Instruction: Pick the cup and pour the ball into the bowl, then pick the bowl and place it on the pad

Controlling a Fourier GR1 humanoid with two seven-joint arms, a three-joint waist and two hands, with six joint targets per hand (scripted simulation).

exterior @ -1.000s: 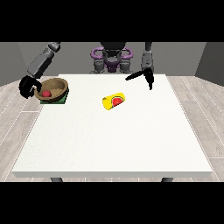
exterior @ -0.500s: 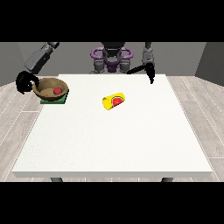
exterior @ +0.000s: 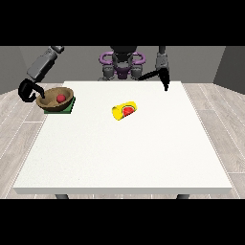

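Cup (exterior: 124, 110): yellow, lying on its side near the middle of the white table (exterior: 124, 158), slightly toward the robot's edge, its ends turned toward the view's left and right and a red picture showing on its outer wall; nothing touches it. Ball (exterior: 61, 98): red, small, sitting inside the bowl. Bowl (exterior: 56, 99): brown, wide and shallow, at the table's far corner on the view's left, resting tilted on the pad with its rim raised on the side nearer the table's middle. Pad (exterior: 68, 107): green, flat, mostly covered by the bowl, one corner and edge showing beneath it on the side toward the camera. Hand at the view's left (exterior: 29, 91): black, held just beside the bowl's outer edge beyond the table's side, its fingers curved into an open hook with one fingertip reaching to the bowl's rim; whether it is touching or gripping the rim I cannot tell. Hand at the view's right (exterior: 163, 79): black, raised above the table's far edge, well apart from the cup, its fingers straight and spread, some pointing down and one stretched toward the view's left; it holds nothing. Robot torso (exterior: 121, 64): grey with purple rings, behind the far edge between the two arms.
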